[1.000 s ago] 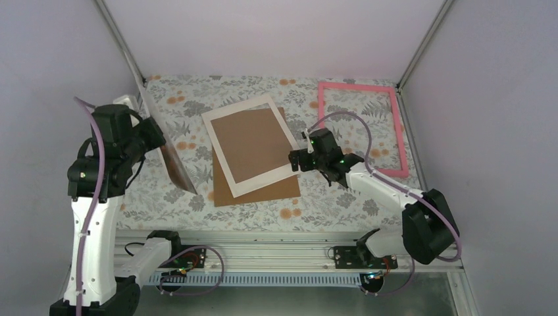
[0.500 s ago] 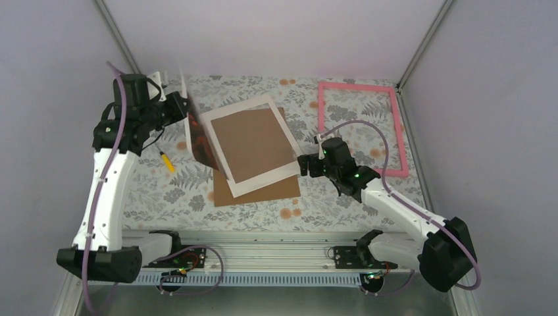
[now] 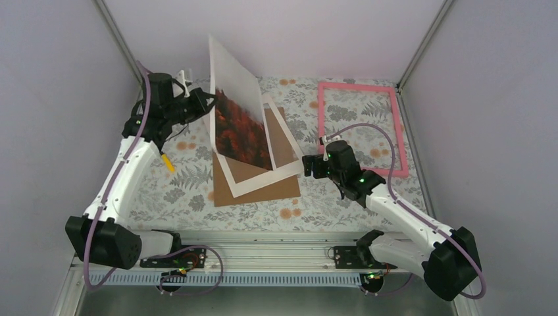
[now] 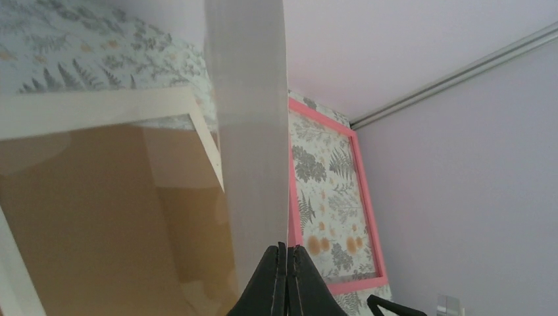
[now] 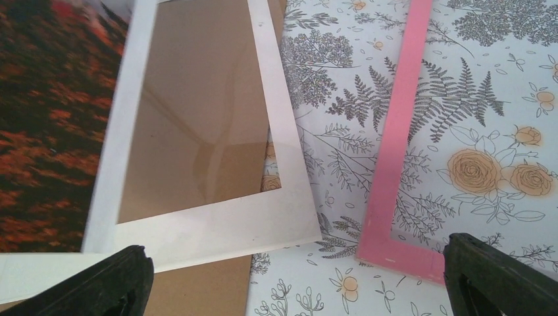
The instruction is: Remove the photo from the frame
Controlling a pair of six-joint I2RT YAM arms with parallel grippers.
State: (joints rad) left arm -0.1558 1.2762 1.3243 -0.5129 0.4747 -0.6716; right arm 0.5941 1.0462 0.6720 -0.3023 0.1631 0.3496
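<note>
The photo (image 3: 240, 125), red-orange trees under pale sky, stands nearly upright above the cream mat board (image 3: 284, 172) and brown backing board (image 3: 256, 191). My left gripper (image 3: 209, 104) is shut on its left edge. In the left wrist view the photo (image 4: 250, 131) runs edge-on up from the pinched left gripper (image 4: 288, 247). The pink frame (image 3: 358, 86) lies flat at the back right, holding nothing. My right gripper (image 3: 308, 166) hangs open just right of the mat, apart from it. The right wrist view shows the photo (image 5: 46, 118), mat (image 5: 217, 230), frame (image 5: 395, 131) and the open right gripper (image 5: 299, 263).
A small yellow object (image 3: 166, 162) lies on the flowered tablecloth (image 3: 177, 191) under the left arm. Lilac walls close in the back and both sides. The frame (image 4: 368, 217) lies close to the right wall.
My left arm has swung the photo up from the left side to the back middle, turning its picture side into view over the mat. The right gripper has drawn back slightly to the right.
</note>
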